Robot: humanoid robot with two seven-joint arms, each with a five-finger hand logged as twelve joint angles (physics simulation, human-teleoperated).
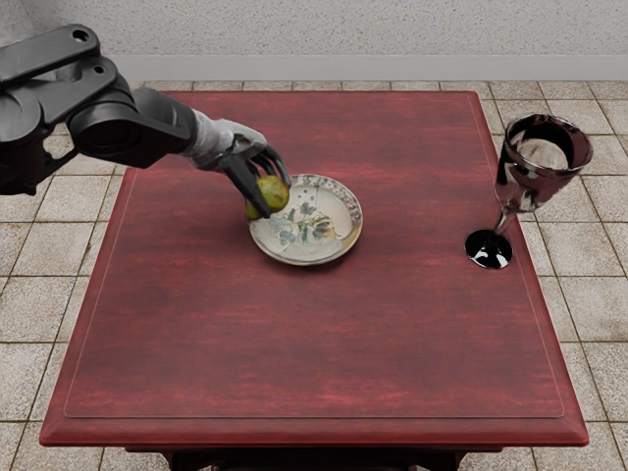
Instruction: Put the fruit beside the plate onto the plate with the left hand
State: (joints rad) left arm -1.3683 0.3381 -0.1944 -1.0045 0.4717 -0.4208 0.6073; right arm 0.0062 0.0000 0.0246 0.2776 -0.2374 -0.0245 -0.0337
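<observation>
You're at the carry/place step. The left robot hand (235,155) has its fingers curled round the fruit (273,193), a small yellow-green one, gripping it from above. The fruit is at the plate's left rim, approx over the edge rather than the middle. The plate (329,240) is near the centre of the worktop (314,353). So the pick looks done, placement not yet.

Next move, as I judge it: take the fruit a bit further right, twd the plate's middle, and lower it till it rests on the dish. Then open the fingers & lift away w/o nudging it. The fruit is round, so it may roll off the shallow rim if you let go here; release low & gently.

Hard to make out: can't tell if the fruit touches the plate or hangs just above it, as there's no side view. The dark fingers cover the fruit's top & left side, so contact pts aren't clear, and I can't pick out the thumb. The arm is cut off at the left edge. The right arm isn't in view. A wine glass (525,167) stands well apart by the worktop's right edge, not in yr path.
</observation>
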